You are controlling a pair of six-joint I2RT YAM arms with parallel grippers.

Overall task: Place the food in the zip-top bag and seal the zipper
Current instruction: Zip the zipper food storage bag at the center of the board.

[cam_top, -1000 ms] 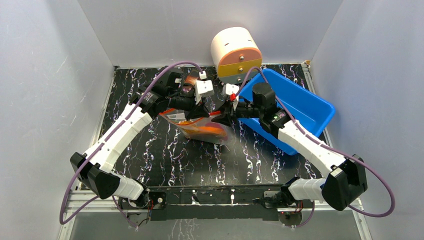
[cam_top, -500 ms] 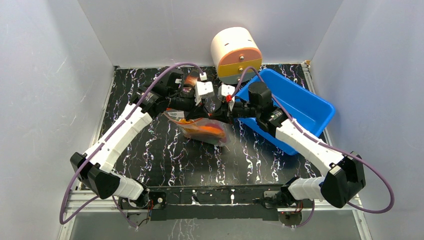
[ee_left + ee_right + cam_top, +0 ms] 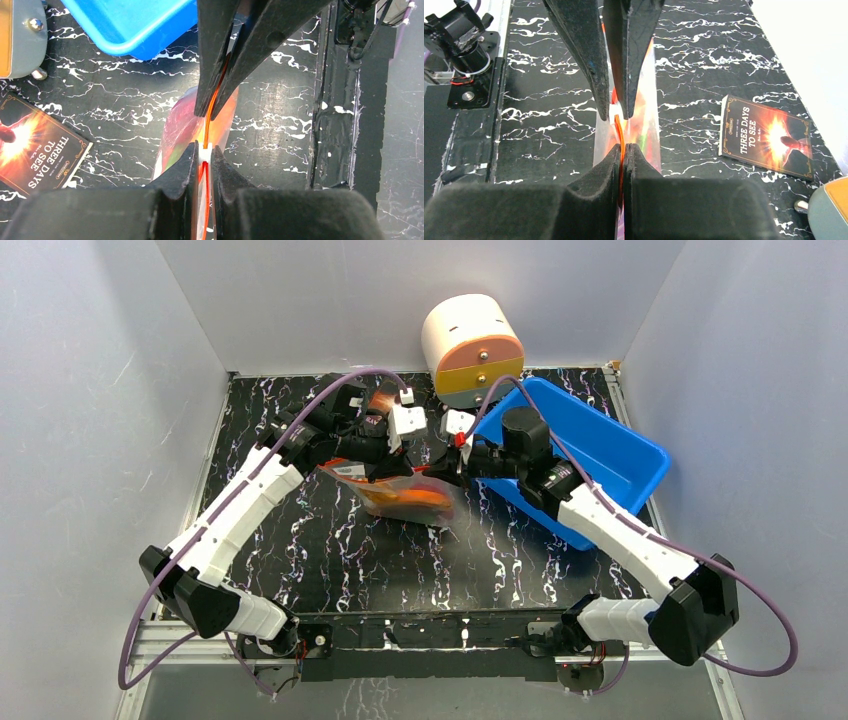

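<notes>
1. The zip-top bag (image 3: 412, 498) is in the upper middle of the overhead view. Its mouth edge is held up between the two arms, and its clear body sags down onto the black marbled tabletop (image 3: 400, 560).
2. The food (image 3: 420, 503) is inside the bag and shows through the plastic as an orange mass. The left wrist view also shows pink and green tints there, but the separate pieces cannot be told apart.
3. The left end effector (image 3: 202, 150) is at the bottom centre of its own view. Its fingers are almost together and pinch the zipper (image 3: 207, 127), with a small white piece (image 3: 207, 150) on the strip sitting right at the fingertips.
4. The right end effector (image 3: 622, 148) is at the bottom centre of its own view. Its fingers are pressed tight on the same red-orange strip, which runs up the frame toward the other arm's tips.
5. The two end effectors face each other tip to tip, and only a short run of strip shows between them.
6. A blue bin (image 3: 610, 455) takes the upper right of the overhead view, just beside the bag, and the right arm reaches across its near corner.
7. A cream cylinder (image 3: 470, 345) with an orange band is at the top centre, beyond both arms.
8. A book (image 3: 769, 135) lies flat at the right of the right wrist view, apart from the bag.
</notes>
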